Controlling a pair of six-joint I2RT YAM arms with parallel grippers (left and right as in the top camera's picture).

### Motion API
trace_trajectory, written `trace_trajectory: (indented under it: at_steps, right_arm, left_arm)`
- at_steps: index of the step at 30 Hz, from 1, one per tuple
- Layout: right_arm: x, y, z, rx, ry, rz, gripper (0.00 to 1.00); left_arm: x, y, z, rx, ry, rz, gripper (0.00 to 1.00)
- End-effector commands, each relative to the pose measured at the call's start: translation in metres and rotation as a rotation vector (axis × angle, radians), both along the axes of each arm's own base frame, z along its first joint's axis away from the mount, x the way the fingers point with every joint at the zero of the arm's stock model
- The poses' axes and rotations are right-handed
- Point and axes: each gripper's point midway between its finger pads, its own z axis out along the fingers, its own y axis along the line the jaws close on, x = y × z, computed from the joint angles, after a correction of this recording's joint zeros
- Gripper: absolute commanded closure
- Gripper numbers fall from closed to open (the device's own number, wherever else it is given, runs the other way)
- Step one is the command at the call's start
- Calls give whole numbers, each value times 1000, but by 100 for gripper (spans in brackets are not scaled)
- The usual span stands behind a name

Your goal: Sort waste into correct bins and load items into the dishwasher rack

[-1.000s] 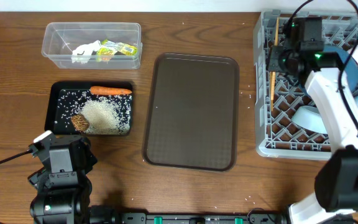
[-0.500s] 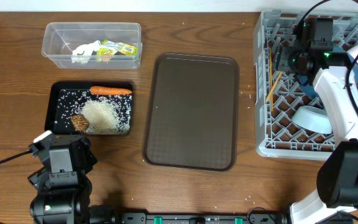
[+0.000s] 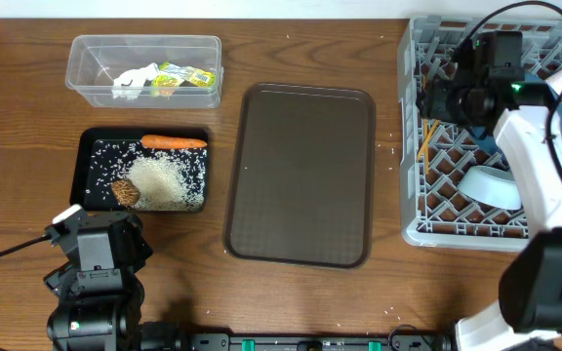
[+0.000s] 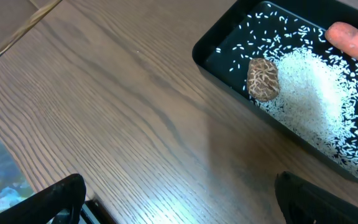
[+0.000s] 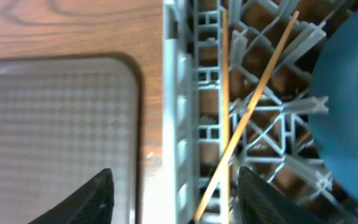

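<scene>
The grey dishwasher rack (image 3: 410, 146) stands at the right. My right gripper (image 3: 439, 97) hovers open over its left wall (image 5: 173, 93), and nothing is between the fingers (image 5: 95, 199). Two wooden chopsticks (image 5: 224, 93) lie loose in the lattice, one straight and one slanted. The dark blue dish (image 5: 347, 106) sits in the rack just right of them. A light blue vessel (image 3: 491, 185) lies nearer the front. The black tray (image 3: 78, 171) holds the carrot (image 3: 174, 142), rice (image 3: 164, 180) and a brown lump (image 4: 263, 78). My left gripper (image 4: 179, 205) is open above bare table.
The clear tub (image 3: 71, 73) at the back left holds crumpled white paper (image 3: 135, 80) and yellow-green wrappers (image 3: 185, 75). A large brown serving tray (image 3: 301, 175) lies between the bins and the rack. Stray rice grains dot the wood near the rack.
My right gripper has opened and let go of the chopsticks; one now lies slanted in the rack. The gripper barely shifted and turned slightly. The left arm is still.
</scene>
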Motion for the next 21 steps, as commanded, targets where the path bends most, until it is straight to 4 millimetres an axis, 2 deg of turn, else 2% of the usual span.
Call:
trace_trajectory:
  at_steps: [1,3,6,7,8,10,13,16,18,21]
  right_arm:
    - [-20,18,61,51,-121,37,44]
    - [-34,22,81,60,-150,38,45]
    - [-69,26,114,73,-184,32,45]
    - [-77,26,119,79,-184,24,45]
    - [-94,25,126,95,-172,2,47]
    - [-115,24,129,109,-145,-22,51]
    - [-146,24,126,110,-92,-24,60]
    - [-171,31,114,116,-54,-8,61]
    - [-185,39,100,117,-36,21,61]
    - [-210,48,64,121,11,23,60]
  left_arm:
    - [-1,1,0,15,12,-4,2]
    - [-1,1,0,15,12,-4,2]
    - [-1,1,0,15,12,-4,2]
    - [-1,1,0,15,12,-4,2]
    - [-1,1,0,15,12,-4,2]
    - [-1,1,0,15,12,-4,2]
    - [-1,1,0,15,12,-4,2]
    - [-1,1,0,15,12,-4,2]
    - [-1,1,0,15,12,-4,2]
    - [-1,1,0,15,12,-4,2]
